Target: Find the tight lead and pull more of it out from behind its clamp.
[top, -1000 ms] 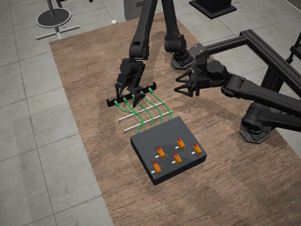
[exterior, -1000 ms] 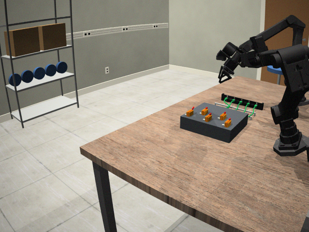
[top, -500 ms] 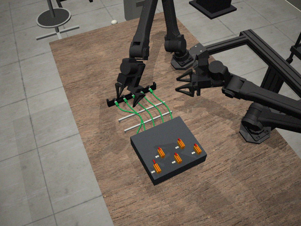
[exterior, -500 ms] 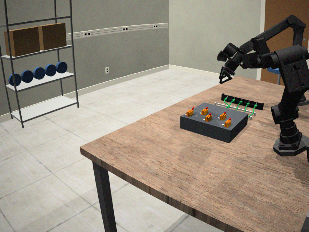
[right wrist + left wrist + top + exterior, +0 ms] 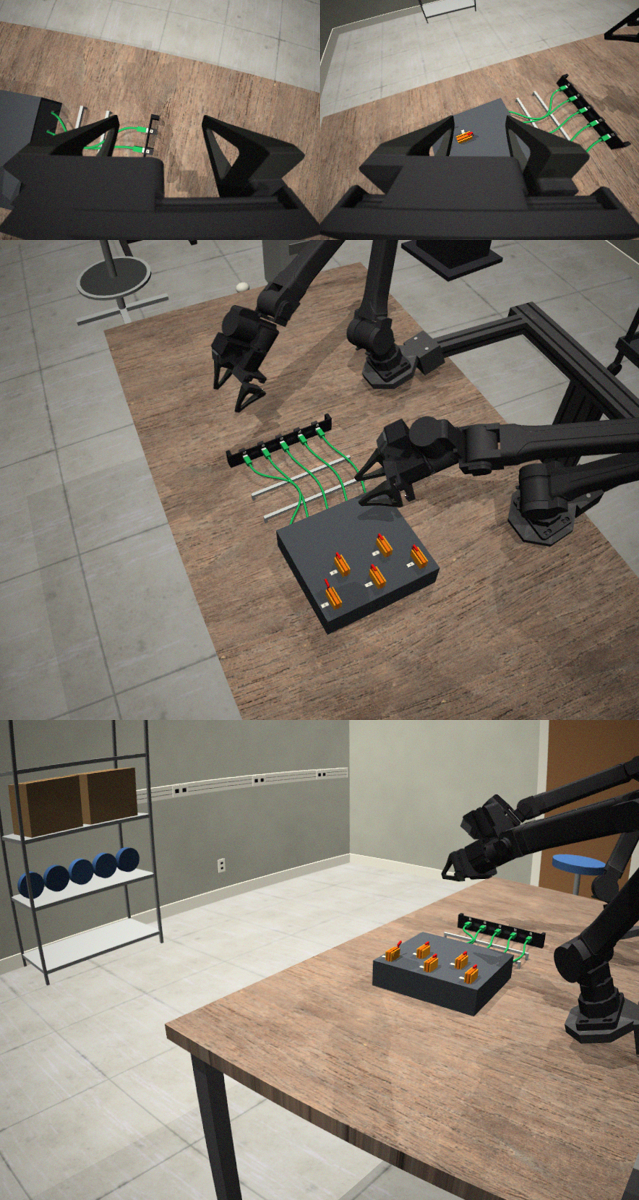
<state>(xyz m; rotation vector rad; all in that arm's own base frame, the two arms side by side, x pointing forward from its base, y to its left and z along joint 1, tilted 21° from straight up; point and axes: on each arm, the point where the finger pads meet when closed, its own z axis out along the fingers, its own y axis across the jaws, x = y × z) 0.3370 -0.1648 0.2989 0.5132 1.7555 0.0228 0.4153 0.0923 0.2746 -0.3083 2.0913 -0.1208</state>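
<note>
Two black, angular robot arms reach over a table with brown, streaky wood grain. On it lies a flat, dark slate-grey box, square-cornered and matte. Five blocky orange handles, ridged and narrow, stand upright on its top in staggered rows, each with a slim red piece and a small white label beside it. Out of the opposite side of the box come five thin, smooth green leads, curving to a long black port strip with raised ends. Their rectangular green plugs sit in a row along it. Two of the leads cross near the box. Between strip and box, two pale, straight bars run beneath the leads. The left gripper appears above the lead side of the box in the top view, its triangular, cut-out fingers parted and grasping nothing. The right gripper is beyond the strip from the box, its similar fingers spread wide with nothing between them. The pictures do not show which lead is tight.
</note>
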